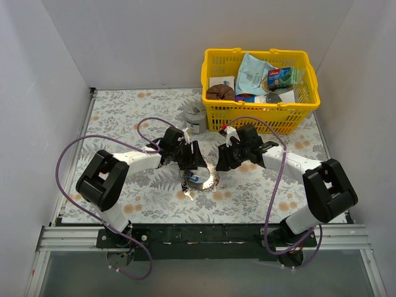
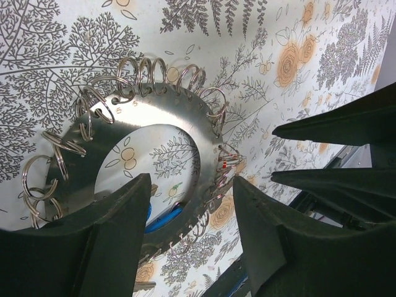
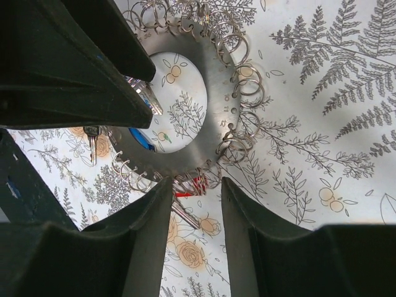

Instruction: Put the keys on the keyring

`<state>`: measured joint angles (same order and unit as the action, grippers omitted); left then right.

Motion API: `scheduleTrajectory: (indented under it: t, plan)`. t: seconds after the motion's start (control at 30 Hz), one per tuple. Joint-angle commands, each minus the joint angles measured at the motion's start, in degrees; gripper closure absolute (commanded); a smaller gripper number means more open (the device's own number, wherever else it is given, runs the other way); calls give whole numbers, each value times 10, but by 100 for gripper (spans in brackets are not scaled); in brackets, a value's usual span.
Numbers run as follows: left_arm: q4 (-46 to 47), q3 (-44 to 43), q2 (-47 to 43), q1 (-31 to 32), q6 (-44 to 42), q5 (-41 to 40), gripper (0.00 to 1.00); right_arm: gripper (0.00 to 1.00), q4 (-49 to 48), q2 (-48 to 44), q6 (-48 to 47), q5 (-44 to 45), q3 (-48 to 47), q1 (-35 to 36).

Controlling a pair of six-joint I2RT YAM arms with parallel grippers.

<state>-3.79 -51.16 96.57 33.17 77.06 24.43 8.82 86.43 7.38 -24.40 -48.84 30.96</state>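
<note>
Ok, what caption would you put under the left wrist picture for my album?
Left end effector above the keyring, a silvery disc fringed with wire loops, on a fern-print tablecloth.

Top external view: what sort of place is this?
Probably a lab robot cell, not a home: plain white walls box in a floral-clothed table, a metal rail fronts it, and a yellow basket holds assorted props.
</note>
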Motion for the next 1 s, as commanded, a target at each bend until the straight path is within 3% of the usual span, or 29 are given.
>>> scheduleTrajectory:
  t: [0.0,0.5,0.63,0.67,0.73,0.97]
  plan:
    - [-2,-14,-39,-2,2,-1,44,55,-29,19,4,-24,13,0]
    - [-56,-74,-89,-3,-25,-68,37,64,-40,66,3,-16,27,0]
    - [-59,-84,-89,-5,-29,-68,37,78,-44,73,0,-28,24,0]
    - [-62,-86,-88,-5,-31,-70,37,88,-43,73,0,-29,23,0]
    - [-64,-90,-87,-5,-33,-72,37,97,-42,69,0,-30,21,0]
    - [-68,-83,-87,-5,-38,-73,37,99,-32,12,4,-4,17,0]
